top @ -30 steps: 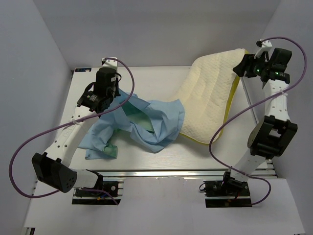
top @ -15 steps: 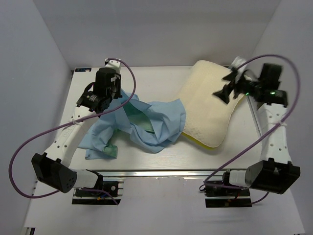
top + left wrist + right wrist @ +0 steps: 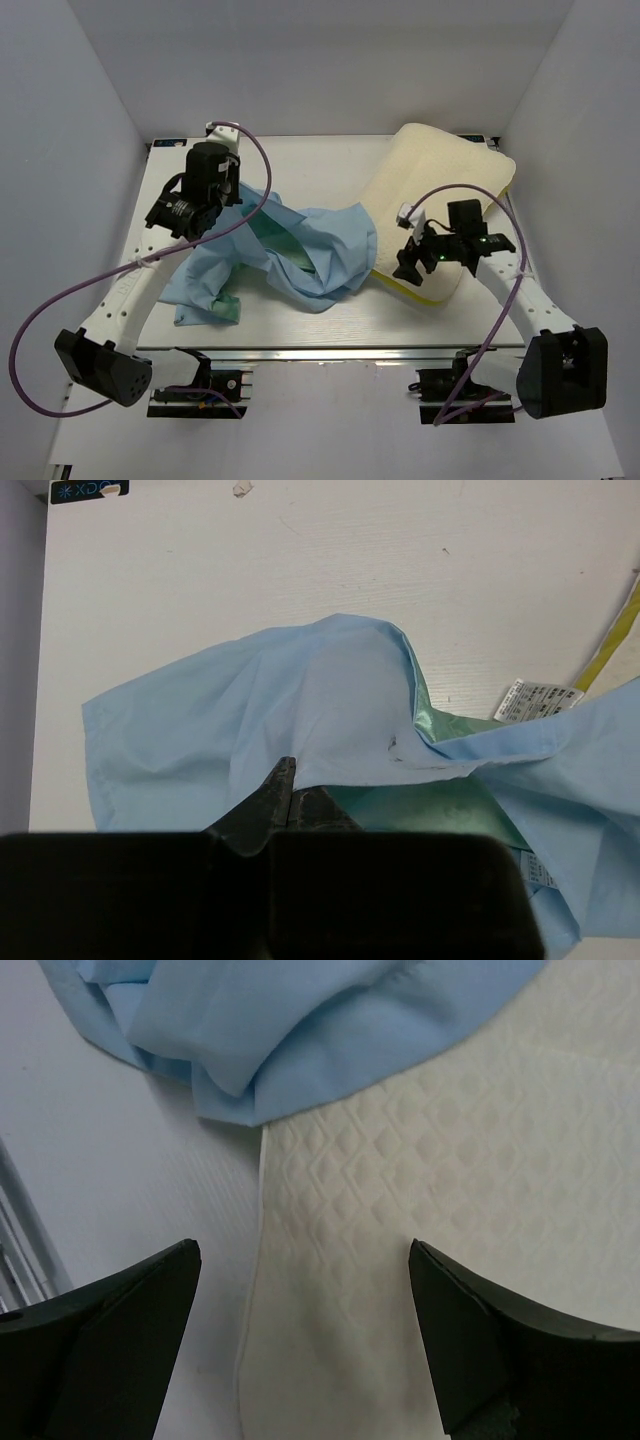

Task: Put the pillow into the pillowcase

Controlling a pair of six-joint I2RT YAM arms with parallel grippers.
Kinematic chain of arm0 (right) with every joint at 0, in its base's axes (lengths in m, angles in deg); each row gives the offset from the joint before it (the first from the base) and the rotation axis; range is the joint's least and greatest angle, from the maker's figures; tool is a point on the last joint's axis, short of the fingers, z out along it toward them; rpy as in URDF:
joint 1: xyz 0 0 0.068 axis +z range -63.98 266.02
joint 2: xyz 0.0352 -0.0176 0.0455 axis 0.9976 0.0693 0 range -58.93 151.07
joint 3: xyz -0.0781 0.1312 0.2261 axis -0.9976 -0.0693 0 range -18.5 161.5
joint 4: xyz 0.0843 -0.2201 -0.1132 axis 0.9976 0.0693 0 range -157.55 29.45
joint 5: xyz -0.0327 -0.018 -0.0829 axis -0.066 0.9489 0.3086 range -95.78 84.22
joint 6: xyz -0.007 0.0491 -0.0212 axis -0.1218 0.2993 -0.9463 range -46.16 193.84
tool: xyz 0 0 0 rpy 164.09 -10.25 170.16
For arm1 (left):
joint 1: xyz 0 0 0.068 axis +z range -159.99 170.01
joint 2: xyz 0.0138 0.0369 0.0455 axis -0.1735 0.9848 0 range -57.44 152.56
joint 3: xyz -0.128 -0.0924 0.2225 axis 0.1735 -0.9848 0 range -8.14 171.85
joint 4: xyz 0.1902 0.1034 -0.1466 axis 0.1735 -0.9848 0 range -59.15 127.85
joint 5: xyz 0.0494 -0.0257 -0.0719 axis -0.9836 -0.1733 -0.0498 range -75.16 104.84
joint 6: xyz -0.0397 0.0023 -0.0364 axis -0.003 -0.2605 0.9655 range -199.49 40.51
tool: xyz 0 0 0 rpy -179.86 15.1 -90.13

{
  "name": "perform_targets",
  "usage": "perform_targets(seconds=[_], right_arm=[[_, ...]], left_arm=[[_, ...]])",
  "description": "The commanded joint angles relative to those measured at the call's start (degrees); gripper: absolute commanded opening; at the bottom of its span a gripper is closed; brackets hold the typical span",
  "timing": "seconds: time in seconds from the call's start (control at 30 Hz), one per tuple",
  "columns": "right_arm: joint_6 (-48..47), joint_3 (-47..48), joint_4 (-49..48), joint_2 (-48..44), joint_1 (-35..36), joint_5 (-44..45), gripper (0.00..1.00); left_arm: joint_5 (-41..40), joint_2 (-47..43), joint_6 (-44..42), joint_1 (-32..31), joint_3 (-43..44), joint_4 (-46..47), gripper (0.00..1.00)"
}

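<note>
The cream pillow (image 3: 435, 190) with yellow piping lies on the right half of the table, and its near-left corner runs under the pillowcase (image 3: 315, 250). The pillowcase is a crumpled light blue sack with mint-green satin showing inside. My left gripper (image 3: 230, 198) is shut on the pillowcase's blue upper edge (image 3: 330, 680), fingertips together (image 3: 290, 780), with the green lining (image 3: 450, 805) beside them. My right gripper (image 3: 412, 262) is open and empty above the pillow's near corner. In the right wrist view it (image 3: 303, 1250) straddles the quilted pillow (image 3: 450, 1160), with the blue cloth (image 3: 300, 1020) just beyond.
A white care label (image 3: 535, 700) is sewn to the pillowcase. The pillow's yellow piping (image 3: 615, 640) shows at the right edge of the left wrist view. Grey walls close in the white table (image 3: 300, 320) on three sides. A metal rail runs along its near edge.
My right arm has swung from the pillow's raised far-right corner down to its near corner, and the pillow now lies flatter. My left gripper has shifted slightly left, still holding the cloth.
</note>
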Motion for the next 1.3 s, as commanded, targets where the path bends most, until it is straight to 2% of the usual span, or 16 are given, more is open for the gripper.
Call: perform_targets(seconds=[0.0, 0.07, 0.13, 0.3, 0.37, 0.43, 0.57, 0.6, 0.63, 0.77, 0.93, 1.07, 1.27], right_arm=[[4.1, -3.3, -10.0, -0.1, 7.3, 8.9, 0.89], [6.4, -4.3, -16.0, 1.6, 12.1, 14.6, 0.90], [9.2, -4.1, -19.0, 4.5, 13.9, 22.3, 0.89], [10.9, -4.8, -26.4, 6.9, 14.4, 31.5, 0.89], [10.5, -5.9, -28.1, 7.8, 14.4, 33.6, 0.86], [9.9, -6.4, -29.2, 9.7, 14.4, 36.0, 0.77], [10.4, -7.1, -30.9, 12.9, 12.5, 36.7, 0.34], [11.0, -6.3, -30.6, 13.3, 11.6, 34.9, 0.10], [11.6, -5.4, -29.8, 14.1, 10.3, 33.8, 0.00], [13.2, 0.6, -23.5, 15.2, 1.7, 31.2, 0.00], [13.4, 10.1, -19.5, 11.6, -7.3, 26.9, 0.00], [12.4, 12.9, -14.4, 8.2, -8.0, 23.3, 0.00], [14.6, 14.9, -16.1, 4.8, -9.7, 23.9, 0.00]], left_arm=[[-0.7, -3.1, 0.4, 0.3, -0.3, 0.0, 0.00], [-0.6, -3.3, 0.7, 0.3, -0.8, 0.0, 0.00], [-0.5, -3.5, 0.9, 0.3, -0.8, -0.1, 0.00], [-0.7, -3.6, 0.3, 0.3, 0.1, -0.7, 0.00], [-0.7, -3.4, 0.0, 0.3, 0.1, -0.7, 0.00], [-0.2, -3.3, 0.3, 0.3, -0.3, -0.2, 0.00], [2.5, -3.0, 1.9, 0.3, -1.6, 1.2, 0.00], [4.0, -2.8, 2.6, 0.3, -1.9, 1.7, 0.00], [4.8, -2.5, 2.8, 0.3, -1.7, 1.7, 0.00], [5.5, -0.4, 3.4, 0.3, -1.0, 2.5, 0.00], [6.1, 2.6, 2.8, 0.3, 1.4, 2.9, 0.00], [6.9, 4.8, 2.8, 0.3, 2.6, 3.5, 0.00], [6.3, 6.1, 2.6, 0.3, 3.2, 3.8, 0.00]])
